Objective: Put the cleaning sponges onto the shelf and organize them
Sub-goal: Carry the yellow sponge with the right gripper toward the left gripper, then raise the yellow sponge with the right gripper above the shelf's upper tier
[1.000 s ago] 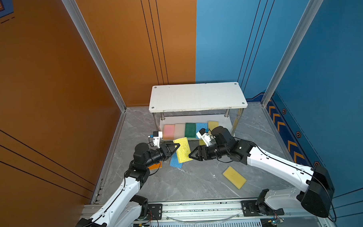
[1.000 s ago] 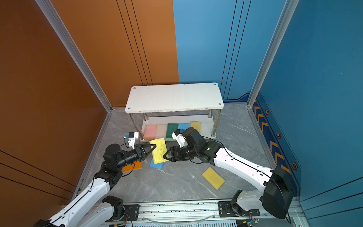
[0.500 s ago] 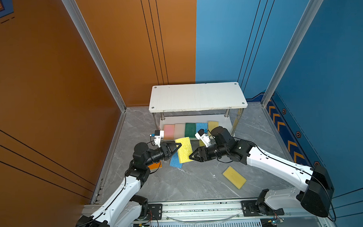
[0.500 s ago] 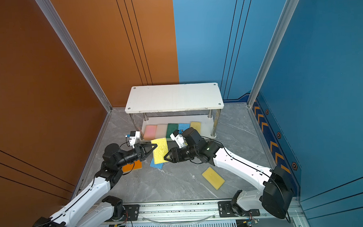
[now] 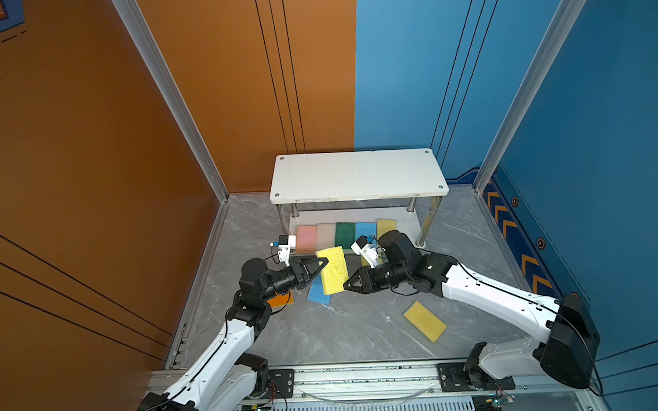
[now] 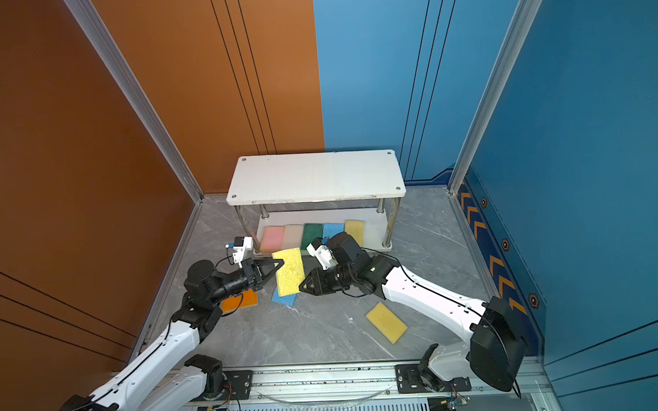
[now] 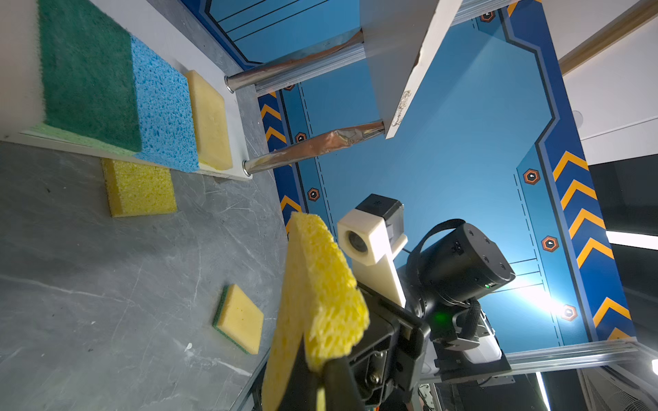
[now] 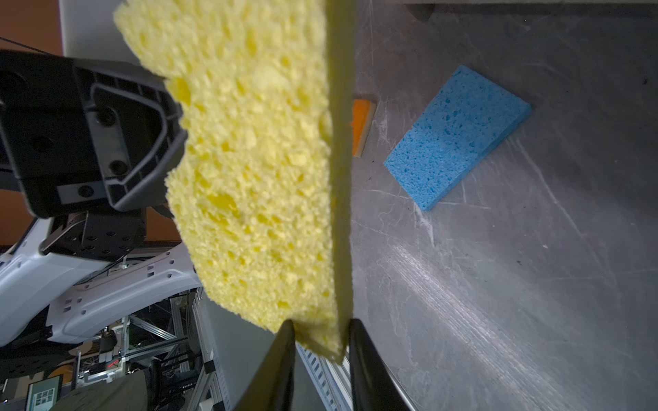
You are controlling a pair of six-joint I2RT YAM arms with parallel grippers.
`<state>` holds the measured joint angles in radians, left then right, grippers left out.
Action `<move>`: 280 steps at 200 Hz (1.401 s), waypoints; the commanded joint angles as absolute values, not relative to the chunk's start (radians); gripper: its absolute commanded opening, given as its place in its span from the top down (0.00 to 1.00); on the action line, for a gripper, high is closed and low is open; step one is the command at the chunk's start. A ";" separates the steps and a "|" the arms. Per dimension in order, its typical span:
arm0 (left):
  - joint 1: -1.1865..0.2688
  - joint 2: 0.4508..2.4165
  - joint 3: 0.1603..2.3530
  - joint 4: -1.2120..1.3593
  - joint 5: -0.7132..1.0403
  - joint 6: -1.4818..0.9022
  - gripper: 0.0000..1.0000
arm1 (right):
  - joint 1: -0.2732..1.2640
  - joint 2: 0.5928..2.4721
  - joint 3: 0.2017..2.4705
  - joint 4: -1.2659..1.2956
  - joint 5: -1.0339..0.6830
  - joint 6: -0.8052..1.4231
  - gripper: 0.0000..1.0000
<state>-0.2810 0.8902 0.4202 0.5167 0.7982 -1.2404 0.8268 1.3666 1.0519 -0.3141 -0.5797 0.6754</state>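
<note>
In front of the shelf point(image 5: 358, 175), clear of the grey floor point(image 5: 362, 337), the held yellow sponge point(image 5: 333, 268) hung between both arms. The left gripper point(image 5: 322, 264) was clamped tight on the sponge end nearer the shelf. The right gripper point(image 5: 347, 285) had its two fingers pressed against both faces of the end farther from the shelf, so it looked to be pinching it too.

On the shelf's lower board point(image 5: 405, 226) lay a row, from its left end: pink sponge point(image 5: 306, 237), off-white sponge point(image 5: 325, 234), green sponge point(image 5: 345, 234), shelf blue sponge point(image 5: 365, 229) and shelf yellow sponge point(image 5: 386, 224). The top board was bare.

The right arm's wrist stood just before the lower board's front edge and hid part of that row. It also hid a small yellow sponge point(image 7: 139, 186) lying on the floor against that edge.

Farther out from the shelf, the floor blue sponge point(image 5: 318, 291) lay partly under the held one. An orange sponge point(image 5: 282, 299) sat beneath the left arm, and a loose yellow sponge point(image 5: 424, 321) lay well apart, out from the shelf's right end.
</note>
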 commanded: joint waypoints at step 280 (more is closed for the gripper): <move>-0.108 0.247 0.495 -0.511 0.440 -0.729 0.02 | 0.805 1.601 1.948 -0.783 -0.363 0.630 1.00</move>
